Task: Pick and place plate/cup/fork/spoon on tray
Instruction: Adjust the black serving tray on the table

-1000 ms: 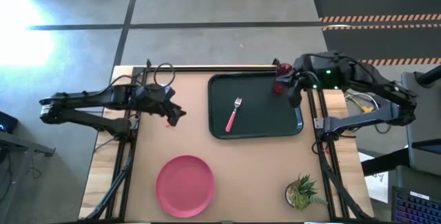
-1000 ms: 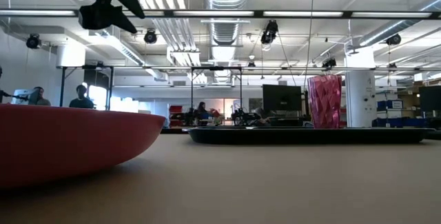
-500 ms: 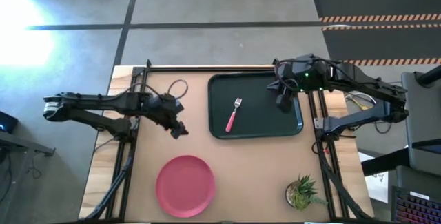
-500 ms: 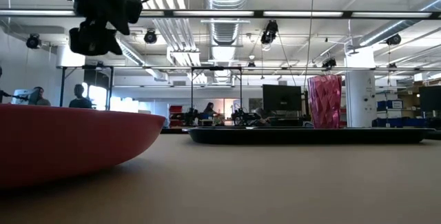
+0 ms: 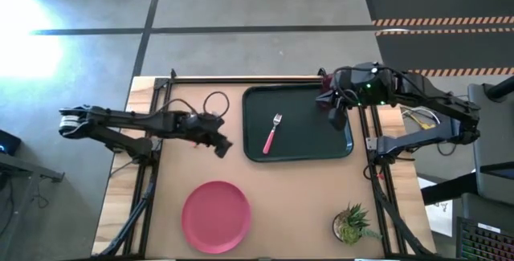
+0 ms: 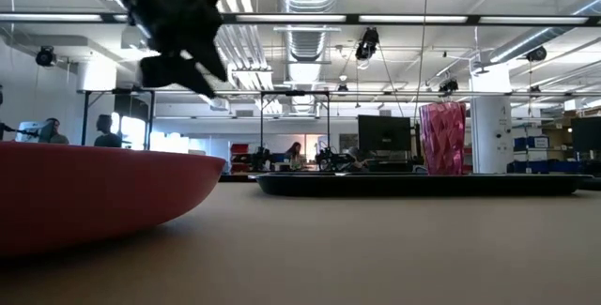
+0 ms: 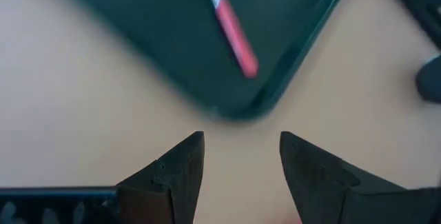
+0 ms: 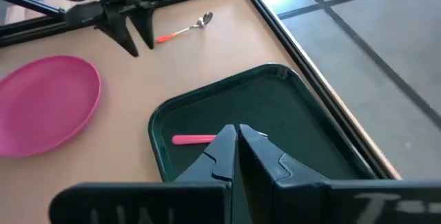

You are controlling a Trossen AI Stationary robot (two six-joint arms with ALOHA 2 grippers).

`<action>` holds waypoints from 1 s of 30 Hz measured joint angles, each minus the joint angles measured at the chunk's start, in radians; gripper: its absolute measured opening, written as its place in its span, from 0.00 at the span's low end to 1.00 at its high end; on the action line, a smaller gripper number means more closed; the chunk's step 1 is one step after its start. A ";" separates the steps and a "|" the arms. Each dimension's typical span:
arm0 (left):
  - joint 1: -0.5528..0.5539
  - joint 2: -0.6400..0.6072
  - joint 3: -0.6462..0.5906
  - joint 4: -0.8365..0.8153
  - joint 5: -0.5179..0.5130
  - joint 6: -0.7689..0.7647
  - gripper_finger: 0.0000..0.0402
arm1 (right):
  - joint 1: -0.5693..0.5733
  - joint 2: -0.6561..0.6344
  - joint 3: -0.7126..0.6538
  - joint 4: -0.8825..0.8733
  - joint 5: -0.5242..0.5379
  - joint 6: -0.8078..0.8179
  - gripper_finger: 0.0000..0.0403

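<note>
Near the centre of the high view, the left gripper hovered with fingers parted and empty over bare tabletop, just left of the dark tray, where the pink-handled fork lay. At the tray's upper right corner, the right gripper hung pinched closed on nothing beside the red cup. Lower left of centre sat the pink plate on the table, while the orange-handled spoon lay apart near the table's edge.
</note>
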 joint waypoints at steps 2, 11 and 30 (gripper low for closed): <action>0.010 0.037 0.005 0.092 -0.006 0.031 0.43 | 0.000 0.005 0.000 0.004 0.001 0.007 0.02; 0.035 0.250 0.006 0.251 0.025 0.050 0.34 | 0.000 0.011 0.000 0.025 0.000 0.027 0.02; 0.040 0.328 0.006 0.622 0.022 0.131 0.00 | 0.000 -0.008 0.108 0.052 0.008 -0.030 0.02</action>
